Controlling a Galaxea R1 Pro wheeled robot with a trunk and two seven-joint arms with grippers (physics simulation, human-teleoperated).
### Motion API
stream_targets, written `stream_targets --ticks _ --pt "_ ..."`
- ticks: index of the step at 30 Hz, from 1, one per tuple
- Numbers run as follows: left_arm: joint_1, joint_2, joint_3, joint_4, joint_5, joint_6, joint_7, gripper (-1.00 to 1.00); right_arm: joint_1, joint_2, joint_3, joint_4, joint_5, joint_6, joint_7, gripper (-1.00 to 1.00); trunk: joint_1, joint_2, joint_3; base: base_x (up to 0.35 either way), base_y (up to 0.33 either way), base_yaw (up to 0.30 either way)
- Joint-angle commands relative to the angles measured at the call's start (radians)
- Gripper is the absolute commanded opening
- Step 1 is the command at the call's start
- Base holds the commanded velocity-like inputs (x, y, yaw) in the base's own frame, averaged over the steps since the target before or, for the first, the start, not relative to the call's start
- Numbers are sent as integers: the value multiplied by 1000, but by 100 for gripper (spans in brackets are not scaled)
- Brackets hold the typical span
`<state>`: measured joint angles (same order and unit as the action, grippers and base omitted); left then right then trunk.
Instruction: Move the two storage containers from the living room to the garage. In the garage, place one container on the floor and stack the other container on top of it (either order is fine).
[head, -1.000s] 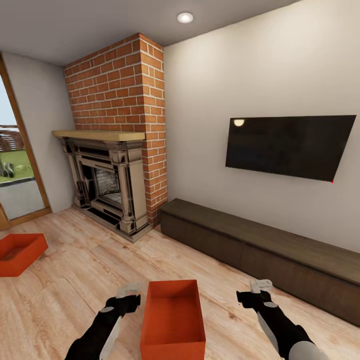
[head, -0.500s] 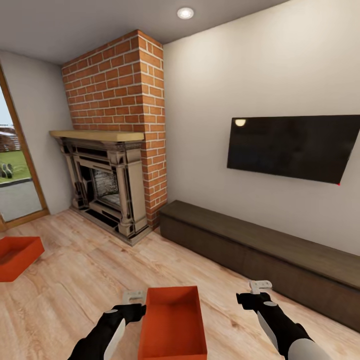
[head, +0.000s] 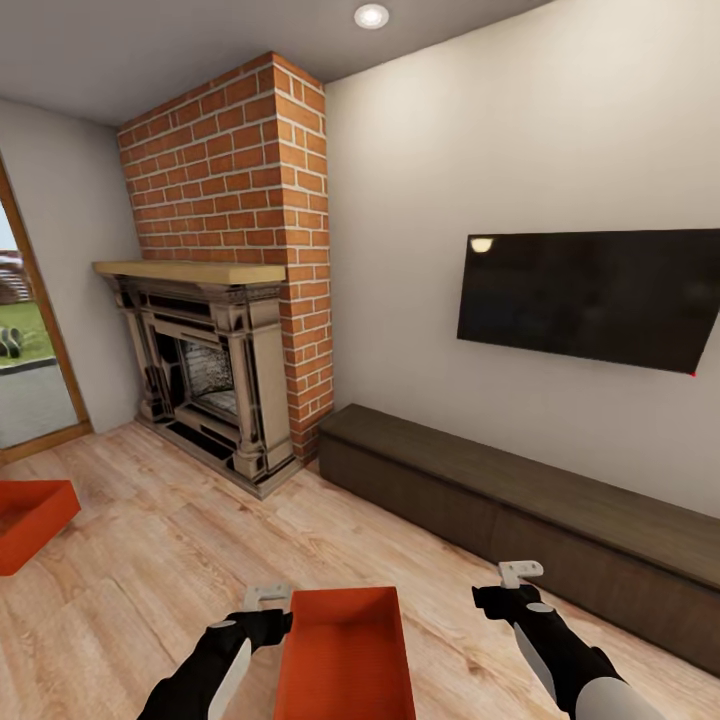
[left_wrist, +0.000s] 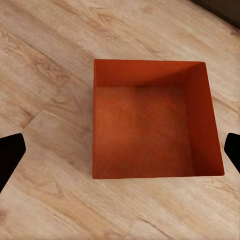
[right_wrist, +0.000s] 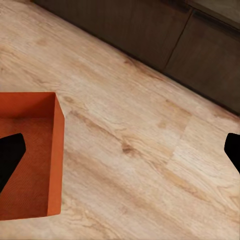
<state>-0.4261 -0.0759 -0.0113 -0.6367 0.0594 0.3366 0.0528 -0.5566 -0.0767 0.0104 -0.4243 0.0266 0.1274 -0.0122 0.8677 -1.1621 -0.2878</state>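
Observation:
One orange-red storage container (head: 345, 650) sits on the wood-plank living room floor right in front of me, between my arms. My left gripper (head: 268, 600) hovers by its far left corner, open; in the left wrist view the container (left_wrist: 150, 125) lies below, between the widely spread dark fingertips (left_wrist: 10, 157). My right gripper (head: 520, 572) is open and stands apart to the container's right; its wrist view catches one container corner (right_wrist: 30, 160). The second storage container (head: 30, 515) lies on the floor at the far left, partly cut off by the frame.
A brick fireplace (head: 215, 380) stands ahead on the left. Along the wall on the right runs a long dark cabinet (head: 520, 500), also in the right wrist view (right_wrist: 150, 35), with a wall TV (head: 590, 295) above it. A glass door (head: 25, 380) is at far left.
The whole view has grown a little closer, so the floor containers sit lower and the TV further right. My left gripper has closed in on the near container's far left corner. The right arm holds its pose.

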Motion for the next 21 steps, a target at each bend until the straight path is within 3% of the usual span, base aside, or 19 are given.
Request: stream_targets --ticks 1,10,13,21 --pt "0 1 -1 -2 6 6 5 100 0 0 2 -2 2 6 -1 100 0 -1 -1 3 0 0" --pt "0 0 5 1 5 3 6 100 1 0 -1 0 1 3 -3 100 0 -1 -1 2 0 0" --pt "0 5 6 52 6 2 6 100 1 0 0 16 0 5 -1 100 0 -1 -1 267 0 0" --pt "0 6 6 65 5 3 10 100 1 1 3 36 -1 11 1 100 0 -1 -1 316 0 0"
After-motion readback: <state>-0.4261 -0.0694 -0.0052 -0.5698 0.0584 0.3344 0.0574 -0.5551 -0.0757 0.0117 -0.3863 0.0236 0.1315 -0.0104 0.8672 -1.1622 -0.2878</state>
